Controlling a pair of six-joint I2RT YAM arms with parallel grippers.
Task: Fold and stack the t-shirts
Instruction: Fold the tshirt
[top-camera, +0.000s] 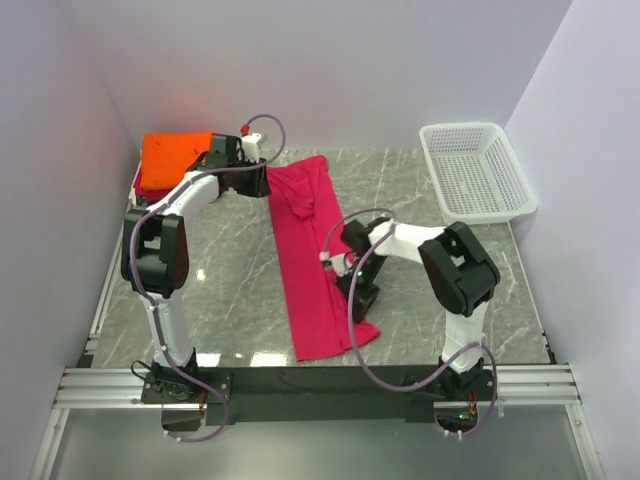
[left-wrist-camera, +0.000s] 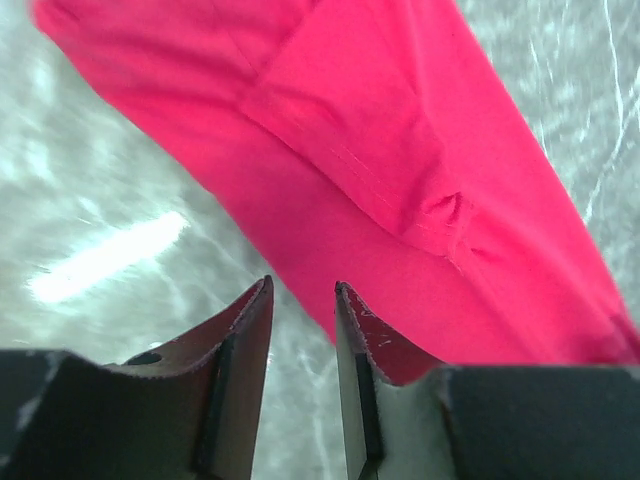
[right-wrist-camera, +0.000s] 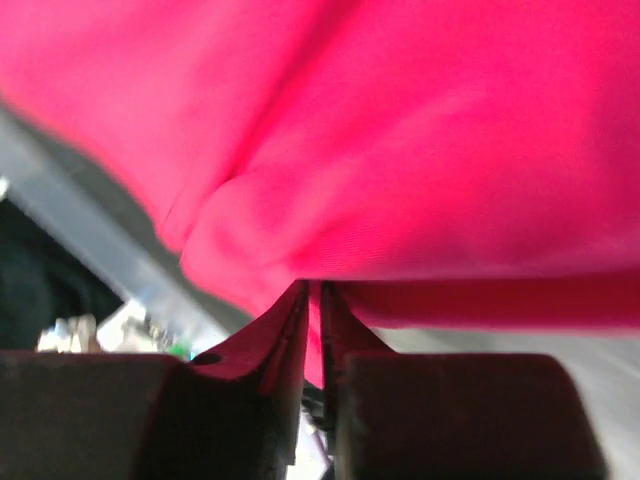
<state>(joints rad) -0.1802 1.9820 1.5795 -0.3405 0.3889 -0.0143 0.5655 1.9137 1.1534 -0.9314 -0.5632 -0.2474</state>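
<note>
Right gripper (right-wrist-camera: 312, 292) jaws nearly closed, pinching a fold of the crimson-pink t-shirt (top-camera: 310, 260). Tee looks light, limp cotton that will sag and drag; best taken at edges or corners, both ends together. It lies mid-frame in the top view as a long strip, long axis upper centre to lower centre, sleeve end uppermost. Left gripper (left-wrist-camera: 303, 290) has a narrow gap, empty, by the strip's upper-left edge. Orange tee (top-camera: 175, 150) upper left, basket (top-camera: 475, 170) upper right.
</note>
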